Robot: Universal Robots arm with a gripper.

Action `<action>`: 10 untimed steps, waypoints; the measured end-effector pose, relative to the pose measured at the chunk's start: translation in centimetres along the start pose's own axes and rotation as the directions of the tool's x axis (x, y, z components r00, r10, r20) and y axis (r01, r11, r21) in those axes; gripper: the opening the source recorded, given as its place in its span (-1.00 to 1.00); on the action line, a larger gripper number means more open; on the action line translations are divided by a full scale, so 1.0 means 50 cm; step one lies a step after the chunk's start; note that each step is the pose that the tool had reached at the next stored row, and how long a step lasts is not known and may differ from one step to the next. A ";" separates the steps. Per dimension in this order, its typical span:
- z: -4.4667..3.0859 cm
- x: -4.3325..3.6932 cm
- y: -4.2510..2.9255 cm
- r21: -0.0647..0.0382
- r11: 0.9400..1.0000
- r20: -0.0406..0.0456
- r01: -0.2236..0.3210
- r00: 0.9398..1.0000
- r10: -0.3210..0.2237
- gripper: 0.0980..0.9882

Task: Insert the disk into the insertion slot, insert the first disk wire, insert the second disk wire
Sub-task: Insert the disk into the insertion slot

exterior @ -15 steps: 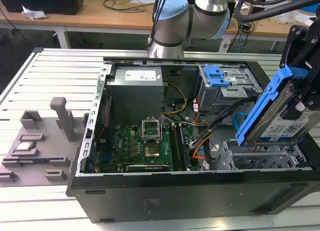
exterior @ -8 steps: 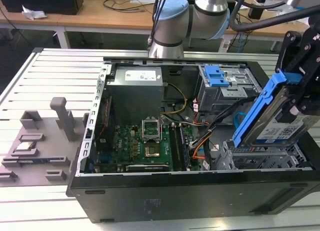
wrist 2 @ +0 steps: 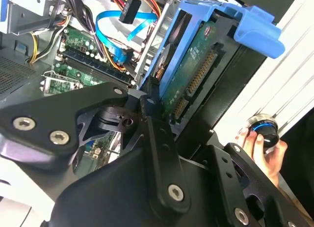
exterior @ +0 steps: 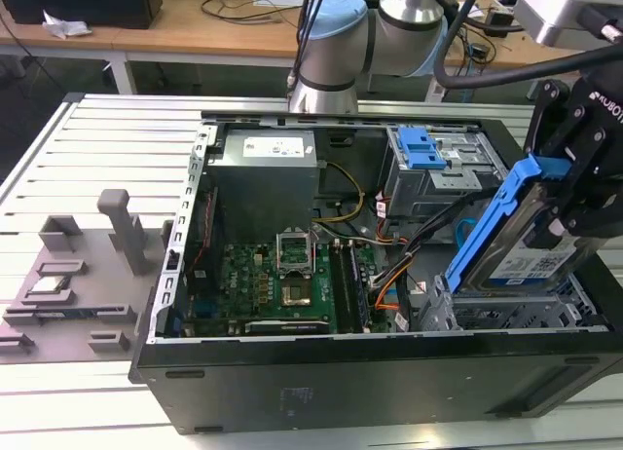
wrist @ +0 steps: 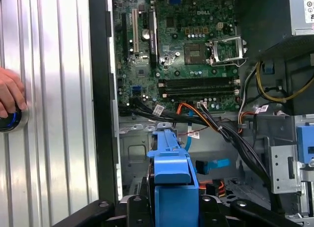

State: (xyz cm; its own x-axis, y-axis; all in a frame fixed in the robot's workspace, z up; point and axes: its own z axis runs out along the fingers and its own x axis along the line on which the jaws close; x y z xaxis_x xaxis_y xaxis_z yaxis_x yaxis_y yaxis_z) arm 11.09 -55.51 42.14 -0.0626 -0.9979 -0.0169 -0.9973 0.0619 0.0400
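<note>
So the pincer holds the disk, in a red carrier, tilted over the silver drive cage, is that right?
No, the carrier is blue, as the exterior view shows. The pincer does hold the disk tilted over the silver drive cage.

The disk stands tilted above the insertion slot.

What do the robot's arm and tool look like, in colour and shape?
The arm has silver tubes and pale blue joint caps, with dark cables beside it. The tool is black, built of flat angular plates with silver screws and white lettering.
</note>
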 end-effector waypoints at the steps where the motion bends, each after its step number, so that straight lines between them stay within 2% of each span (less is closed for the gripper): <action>1: 0.005 0.000 0.000 0.000 1.000 0.000 0.000 1.000 0.000 -0.39; 5: 0.024 -0.001 -0.001 0.000 1.000 0.000 0.000 1.000 0.000 -0.39; 10: 0.035 0.000 -0.001 0.000 1.000 0.000 0.000 1.000 0.000 -0.39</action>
State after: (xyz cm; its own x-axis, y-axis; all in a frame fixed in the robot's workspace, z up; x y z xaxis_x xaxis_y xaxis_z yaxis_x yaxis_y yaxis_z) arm 11.09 -55.45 40.42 -0.0626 -0.9979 -0.0168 -0.9973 0.0618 0.0401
